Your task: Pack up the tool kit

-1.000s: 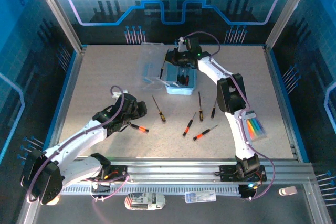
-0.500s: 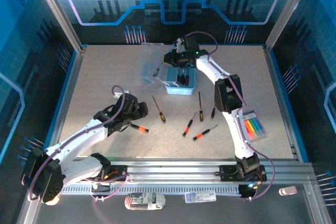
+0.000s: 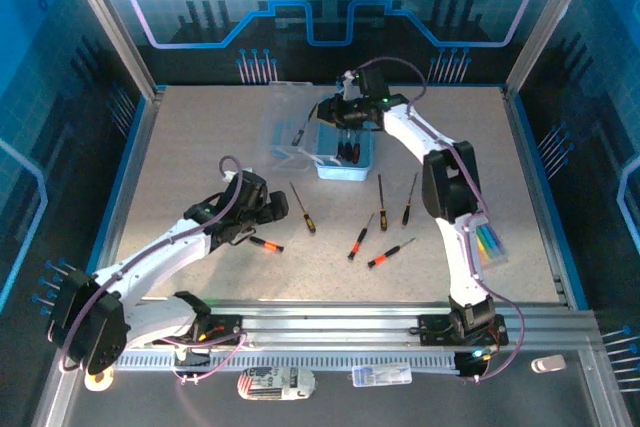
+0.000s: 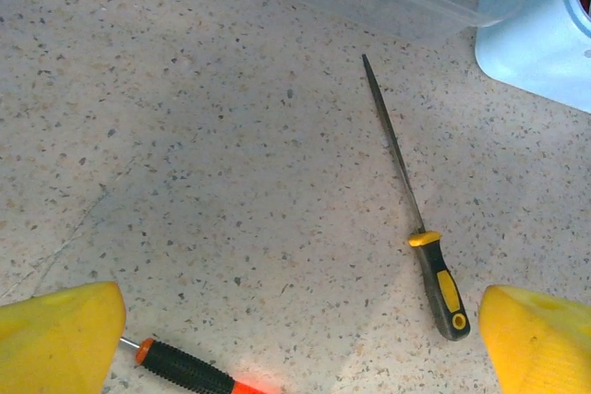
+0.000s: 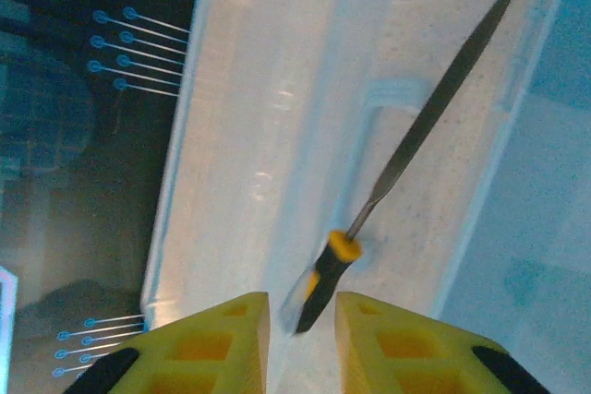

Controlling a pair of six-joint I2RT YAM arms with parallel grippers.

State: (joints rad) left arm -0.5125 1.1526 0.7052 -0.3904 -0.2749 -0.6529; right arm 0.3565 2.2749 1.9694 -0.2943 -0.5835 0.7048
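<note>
The tool kit's pale-blue box (image 3: 352,169) stands at the table's far middle with dark-handled tools inside, and its clear lid (image 3: 287,134) lies open to the left. My right gripper (image 3: 332,113) hangs over that lid (image 5: 277,89). Its jaws (image 5: 302,320) are slightly open, and a yellow-and-black file (image 5: 406,136) lies loose and blurred in the lid beyond them, tip pointing away. My left gripper (image 3: 272,211) is wide open and empty (image 4: 300,348) above the table. A black-and-red screwdriver (image 4: 185,371) lies by its left finger and a yellow-handled file (image 4: 441,288) by its right.
More screwdrivers lie on the table in front of the box: two with orange-red handles (image 3: 360,238) (image 3: 390,254) and two dark slim ones (image 3: 382,202) (image 3: 409,199). The metal rail (image 3: 330,322) runs along the near edge.
My right gripper's jaws have parted and the file has come loose from them and lies in the lid. My left gripper has shifted slightly right and forward, staying wide open.
</note>
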